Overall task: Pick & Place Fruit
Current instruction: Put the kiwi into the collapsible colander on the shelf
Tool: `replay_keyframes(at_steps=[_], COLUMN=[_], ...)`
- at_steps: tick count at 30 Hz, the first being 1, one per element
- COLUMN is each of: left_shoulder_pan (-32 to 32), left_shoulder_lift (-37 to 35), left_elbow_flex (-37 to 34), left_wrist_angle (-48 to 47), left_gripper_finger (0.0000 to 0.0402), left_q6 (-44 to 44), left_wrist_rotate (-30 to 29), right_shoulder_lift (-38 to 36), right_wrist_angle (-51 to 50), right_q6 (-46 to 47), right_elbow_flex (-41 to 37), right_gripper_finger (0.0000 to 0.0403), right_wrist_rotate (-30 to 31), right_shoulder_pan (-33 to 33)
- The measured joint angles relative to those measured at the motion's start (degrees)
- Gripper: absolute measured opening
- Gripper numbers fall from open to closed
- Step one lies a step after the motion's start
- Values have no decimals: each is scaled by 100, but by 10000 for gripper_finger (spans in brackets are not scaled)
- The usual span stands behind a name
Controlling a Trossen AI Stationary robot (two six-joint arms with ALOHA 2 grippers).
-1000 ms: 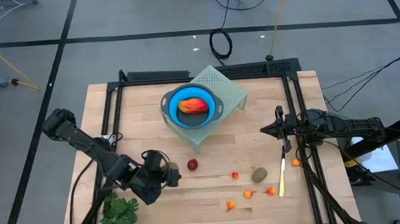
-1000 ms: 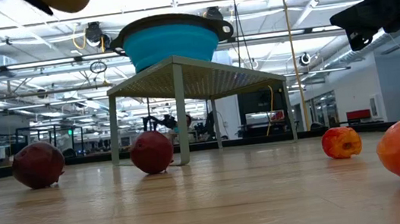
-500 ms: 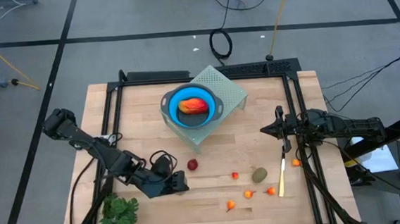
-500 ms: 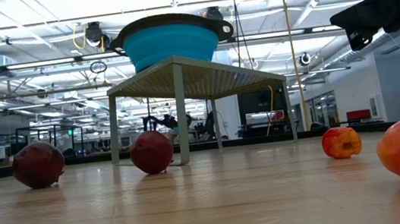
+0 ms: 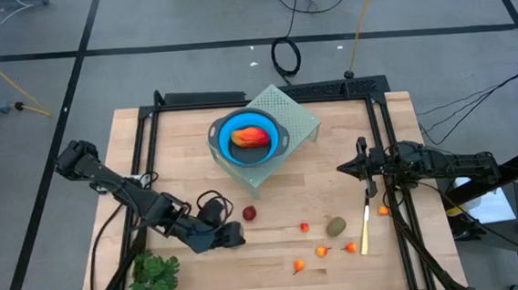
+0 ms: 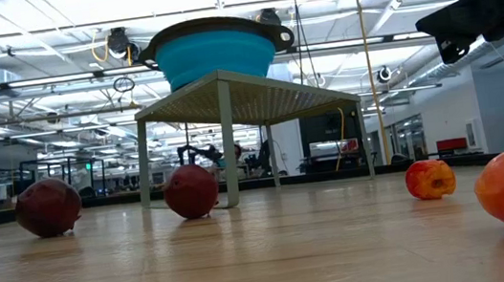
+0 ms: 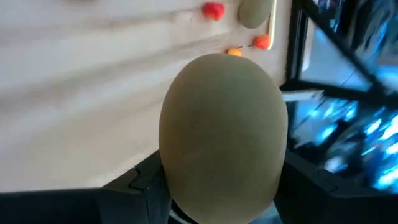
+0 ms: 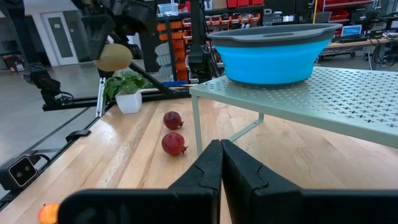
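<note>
An olive-brown oval (image 7: 222,134) is gripped between the fingers of the left gripper (image 5: 233,236), lifted off the table (image 5: 186,141) near its front left, just beside a dark-red ball (image 5: 249,213). The left arm is stretched high over the table from its left edge. A red-orange piece (image 5: 250,137) lies in the blue bowl (image 5: 218,134) on the green stand (image 5: 298,115). A second oval (image 5: 336,225) and tiny orange pieces (image 5: 322,250) lie on the table towards the front right. The right gripper (image 8: 219,163) is clenched empty, held above the right side.
</note>
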Motion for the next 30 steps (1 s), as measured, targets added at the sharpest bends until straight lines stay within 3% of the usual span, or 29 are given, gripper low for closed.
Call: replay_keyframes(at_steps=[7,19,30], left_shoulder_pan=[-65,-107,-145], left_shoulder_lift=[198,799,916], left_elbow_flex=[0,-2,-2], left_wrist_angle=[-451,-515,-502], left_gripper_finger=[218,218,218], left_q6=[2428,5659,8870], left_wrist_rotate=[-606,-808,-2237], right_shoulder_lift=[0,-1,0], right_wrist_angle=[-1,-56,-87], right_q6=[-1,-2,-1], right_elbow_flex=[1,0,1], right_gripper_finger=[0,0,0], right_wrist_rotate=[-1,0,0], right_shoulder_pan=[0,-1,-1])
